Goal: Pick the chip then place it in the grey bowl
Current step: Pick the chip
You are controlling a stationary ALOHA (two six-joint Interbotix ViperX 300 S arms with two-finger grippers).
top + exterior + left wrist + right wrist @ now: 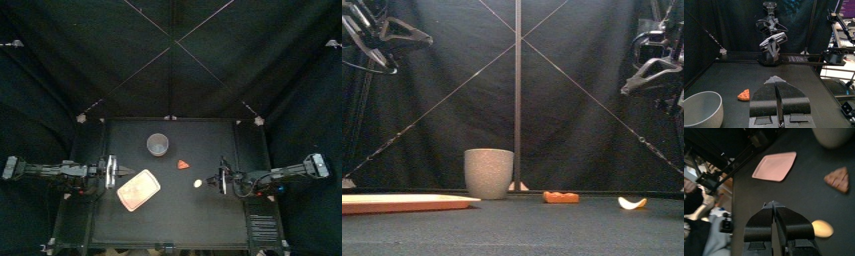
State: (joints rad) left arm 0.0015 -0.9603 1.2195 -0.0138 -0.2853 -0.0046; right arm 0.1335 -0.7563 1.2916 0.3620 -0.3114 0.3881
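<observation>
The pizza slice, an orange-red triangle, lies flat on the black table (pixel 201 225), a little behind the middle. It is near the grey cup (pixel 159 143) but does not touch it. The cup stands upright behind the pizza slice and to its left, and nothing is visible inside it. No gripper touches the chip.

The 2 arms come in from the 2 sides and are held high. In the front view only their upper parts show, in the top corners, well above all the things. The left gripper (pixel 775 79) points across the table toward the other arm. Its 2 jaws are pressed together, with only a thin line between them, and they hold nothing. The right gripper (pixel 771 204) hangs over the right half of the table. Its jaws are also closed together and hold nothing.

The table is dark and flat. A black curtain (pixel 422 100) closes the back of the booth.

A flat pink tray (pixel 138 189) lies in front of the cup on the left half, turned at an angle to the table edges, with nothing on it. A small pale yellow chip (pixel 198 183) lies in front of the pizza slice and a little to its right, apart from it.

I count 1 pizza slice, 1 grey cup, 1 pink tray and 1 yellow chip.
</observation>
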